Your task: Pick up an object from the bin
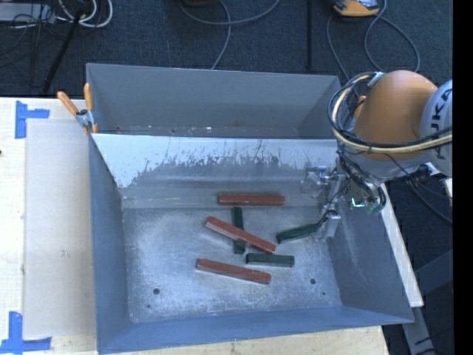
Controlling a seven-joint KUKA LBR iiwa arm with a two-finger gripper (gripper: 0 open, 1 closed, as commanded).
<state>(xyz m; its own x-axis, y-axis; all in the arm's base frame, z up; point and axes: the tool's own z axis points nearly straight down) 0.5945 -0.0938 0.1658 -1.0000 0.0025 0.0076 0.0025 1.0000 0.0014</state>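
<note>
My gripper (326,225) hangs low at the bin's right side, close to the right wall. Its fingers are shut on the right end of a dark green bar (297,234), which slants down and to the left from them. Just below and left of that bar, a second short dark green bar (270,259) lies flat on the floor. A red-brown bar (240,234) lies diagonally in the middle, crossing over a third dark green bar (237,219) that points up and down.
Another red-brown bar (251,199) lies level near the back wall. A third (233,271) lies nearer the front. The bin's left third and front strip are bare floor. The arm's orange dome and cables sit over the right rim.
</note>
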